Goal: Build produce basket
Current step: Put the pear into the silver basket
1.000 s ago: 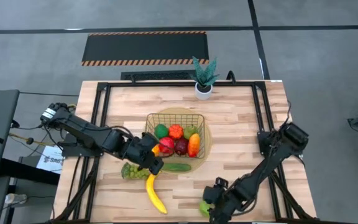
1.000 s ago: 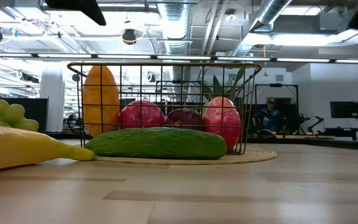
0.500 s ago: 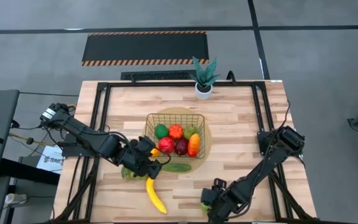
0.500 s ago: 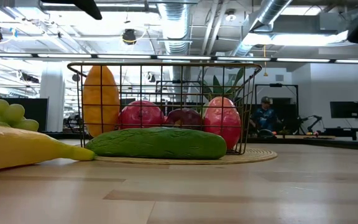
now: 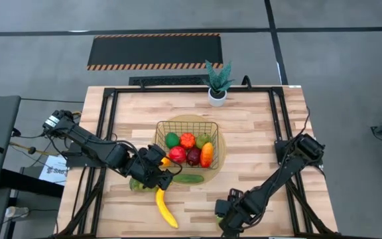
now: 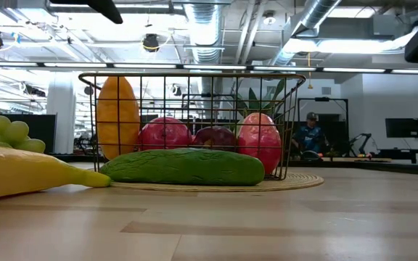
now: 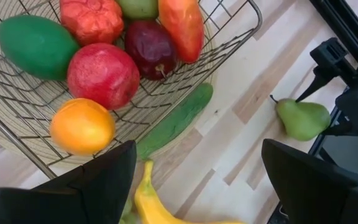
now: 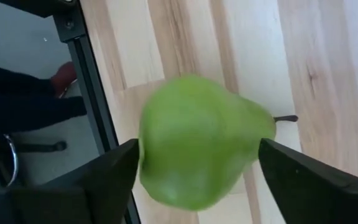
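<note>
We see the gold-tan wire-mesh basket [image 7: 229, 43] w/ a green oval fruit [image 7: 37, 45], red pieces and an orange ball [image 7: 82, 126] inside, a green plastic cucumber [image 7: 176, 121] just outside, yellow banana [image 7: 160, 205] below it, green pear [image 7: 302, 118] apart.

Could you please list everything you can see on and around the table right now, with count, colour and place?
Basket: one, gold wire, table centre, on a round tan mat.
Fruit in basket: seven; green, orange-red, light green, red, dark red, orange-red long, orange.
Orange: one, in the basket's near-left corner.
Cucumber: one, green, before the basket.
Banana: one, yellow, near edge.
Grapes: one bunch, green, beside the banana.
Pear: one, green, near edge, between the right tool's fingers.
Potted plant: one, far edge.
Persons: two; one in the background, one's legs beyond the near edge.
Left tool: open, above the banana's top.
Right tool: open, around the pear.
</note>
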### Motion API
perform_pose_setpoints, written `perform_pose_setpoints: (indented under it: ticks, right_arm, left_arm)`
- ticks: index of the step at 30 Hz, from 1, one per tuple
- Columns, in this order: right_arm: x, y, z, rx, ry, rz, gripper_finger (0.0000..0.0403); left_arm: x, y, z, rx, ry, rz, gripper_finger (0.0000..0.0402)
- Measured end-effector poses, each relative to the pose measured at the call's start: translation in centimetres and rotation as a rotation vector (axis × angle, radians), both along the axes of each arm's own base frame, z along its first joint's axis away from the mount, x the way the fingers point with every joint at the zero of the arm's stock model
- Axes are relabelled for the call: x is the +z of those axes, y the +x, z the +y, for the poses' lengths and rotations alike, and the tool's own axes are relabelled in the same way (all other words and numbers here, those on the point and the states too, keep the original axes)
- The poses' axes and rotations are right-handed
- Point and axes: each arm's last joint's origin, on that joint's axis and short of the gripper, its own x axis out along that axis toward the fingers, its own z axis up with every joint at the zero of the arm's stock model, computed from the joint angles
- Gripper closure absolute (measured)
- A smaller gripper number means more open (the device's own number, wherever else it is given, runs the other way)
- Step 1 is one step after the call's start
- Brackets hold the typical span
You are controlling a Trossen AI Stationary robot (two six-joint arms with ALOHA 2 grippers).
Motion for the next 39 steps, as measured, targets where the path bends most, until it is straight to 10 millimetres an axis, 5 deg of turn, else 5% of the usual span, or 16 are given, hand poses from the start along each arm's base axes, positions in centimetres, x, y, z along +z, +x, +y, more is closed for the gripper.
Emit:
perform_pose_setpoints:
  ticks: [8,26,32,39]
  right_arm:
    - [-0.1,0.0,-0.3,0.012,-0.024,0.014,0.0045]
    - [0.7,0.3,-1.0,0.007,-0.048,-0.028,0.0241]
    - [4.4,-0.3,-2.1,-0.035,-0.057,-0.169,0.0232]
    - [12.0,-2.7,-4.9,-0.151,-0.071,-0.466,0.0229]
  left_arm:
    - [0.0,0.0,0.0,0.009,0.006,-0.004,0.007]
    - [0.1,0.1,0.1,0.038,0.014,-0.028,0.007]
    - [0.6,0.6,-0.4,0.027,0.026,-0.124,0.007]
    - [3.0,1.4,-1.5,-0.093,0.116,-0.367,0.007]
